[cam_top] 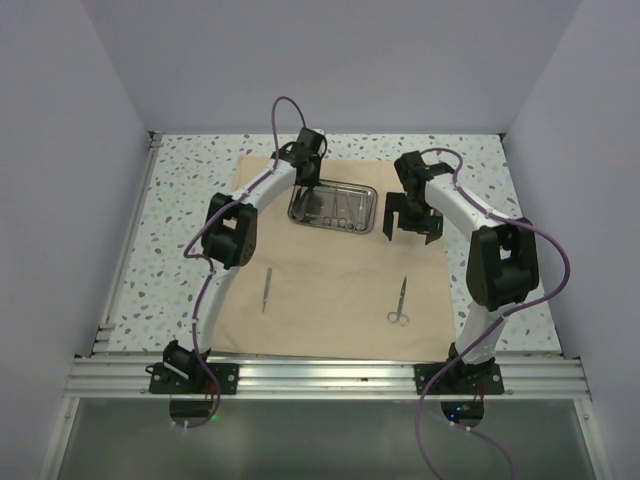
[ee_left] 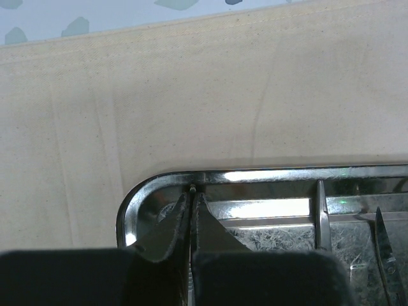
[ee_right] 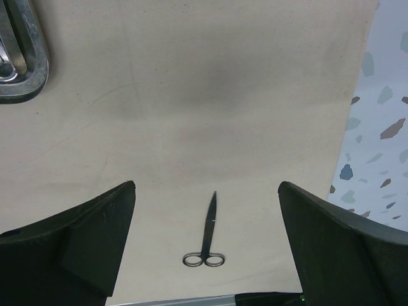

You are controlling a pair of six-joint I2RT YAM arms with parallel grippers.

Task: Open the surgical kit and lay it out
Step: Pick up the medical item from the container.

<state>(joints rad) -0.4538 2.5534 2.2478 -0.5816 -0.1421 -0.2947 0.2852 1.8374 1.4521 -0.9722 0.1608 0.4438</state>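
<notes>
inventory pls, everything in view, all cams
large beige cloth sheet: 1, beige, spread flat on the table
small rectangular shiny steel tray: 1, silver, far middle of the cloth
slim steel instruments: several, count unclear, silver, inside the tray
slim steel scissors: 1, silver, on the cloth, near right
slim straight steel instrument: 1, silver, on the cloth, near left
speckled white terrazzo table: 1, under the cloth
left gripper: 1, black, shut, in the tray's far-left corner
right gripper: 1, black, open, right of the tray

Beige cloth wrap (cam_top: 320, 300) spread flat. Shiny steel tray (cam_top: 374, 210) set on far half, instruments (cam_top: 340, 205) inside. Scissors (cam_top: 400, 302) laid near-right, slim steel tool (cam_top: 266, 290) near-left.
</notes>
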